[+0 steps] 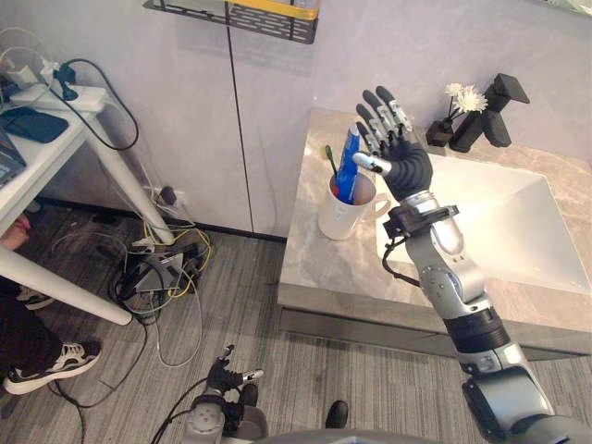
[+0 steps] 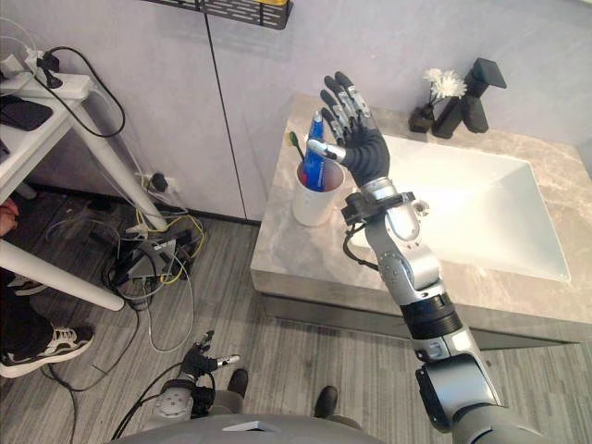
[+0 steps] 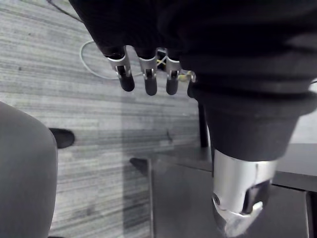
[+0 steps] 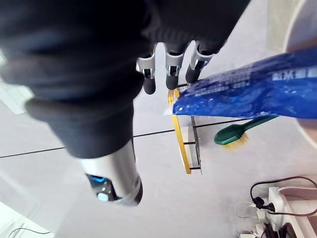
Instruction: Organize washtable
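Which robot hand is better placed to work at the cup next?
Probably right. The right robot hand is raised, open, just beside the white cup holding the blue toothpaste tube on the washtable. The left robot hand hangs low near the floor, well away from it.

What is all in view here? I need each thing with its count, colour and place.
counter: 1, marble grey, against the wall
sink: 1, white, in the counter
tap: 1, black, behind the sink
vase: 1, dark, white flowers in it, beside the tap
mug: 1, white, on the counter
toothpaste tube: 1, blue, in the mug
toothbrush: 1, green, in the mug
shelf: 1, black, on the wall
table: 1, white, far left
cables: several, mixed colours, floor under the table
person's shoe: 1, black and white, floor at left
right hand: 1, silver and dark, open, raised beside the mug
left hand: 1, silver and dark, open, low above the floor
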